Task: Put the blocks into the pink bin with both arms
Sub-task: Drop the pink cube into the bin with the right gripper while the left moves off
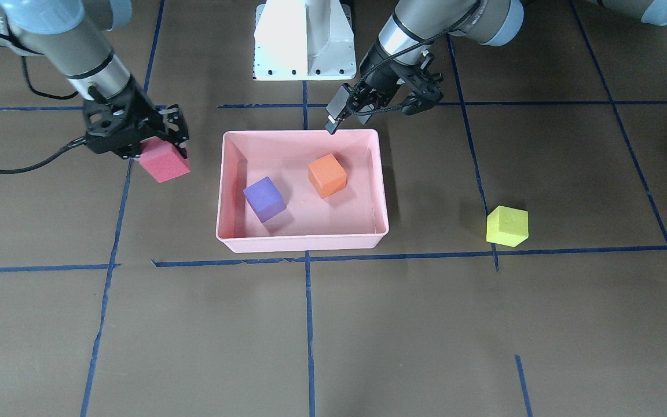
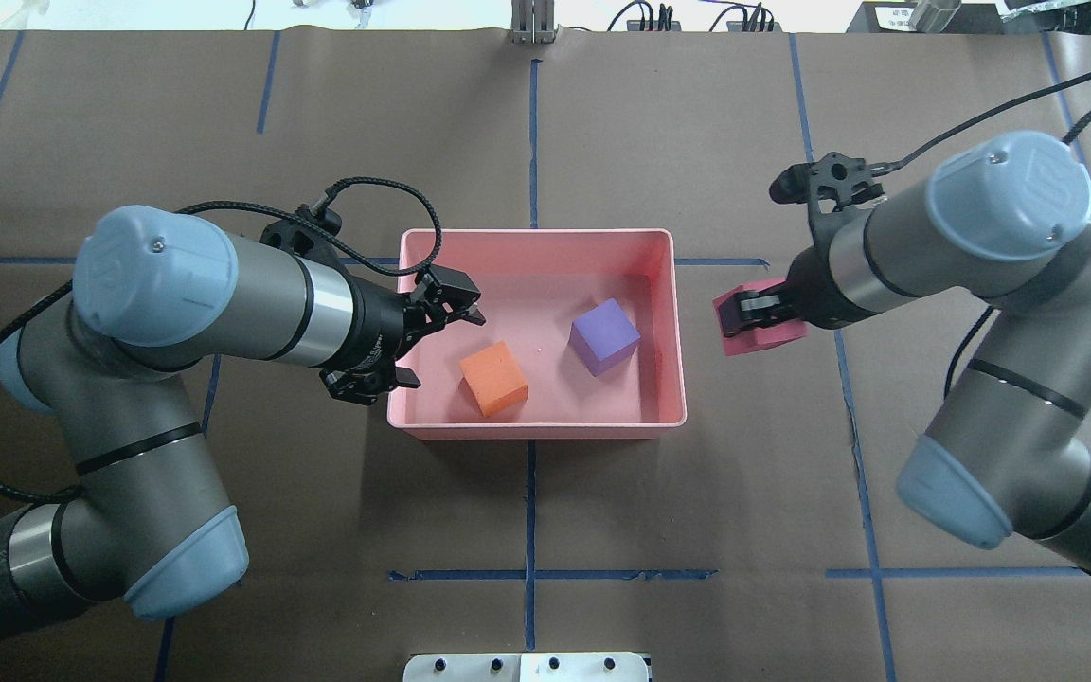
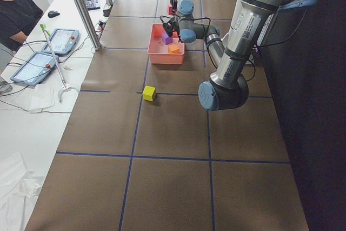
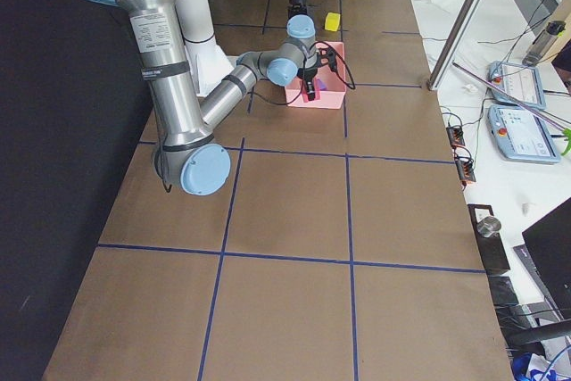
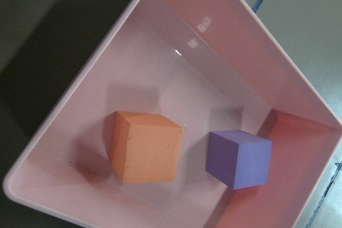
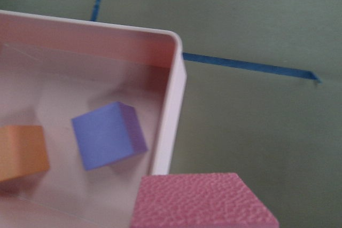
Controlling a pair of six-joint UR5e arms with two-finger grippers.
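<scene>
Seen from overhead, the right gripper [image 2: 744, 313] clamps the red-pink block [image 2: 756, 339] at the pink bin's [image 2: 536, 431] three o'clock, while the left gripper [image 2: 438, 346] hangs jaws apart at nine.

Grey tubular metal arms, L arm [image 2: 252, 303] & R arm [image 2: 934, 242], w/ rounded light-blue plastic joint caps [image 2: 152, 270], each cap dotted w/ small screws. Polished silver bands at my wrists; thin black rings circle the tubes. Black braided cables [image 1: 15, 171] trail off both wrists. My L gripper [image 1: 377, 113] & R gripper [image 1: 157, 150] are black, two-fingered, open-framed linkwork; one L fingertip has a white pad. White metal pedestal base [image 1: 304, 40], dark bolt holes along its foot.
</scene>
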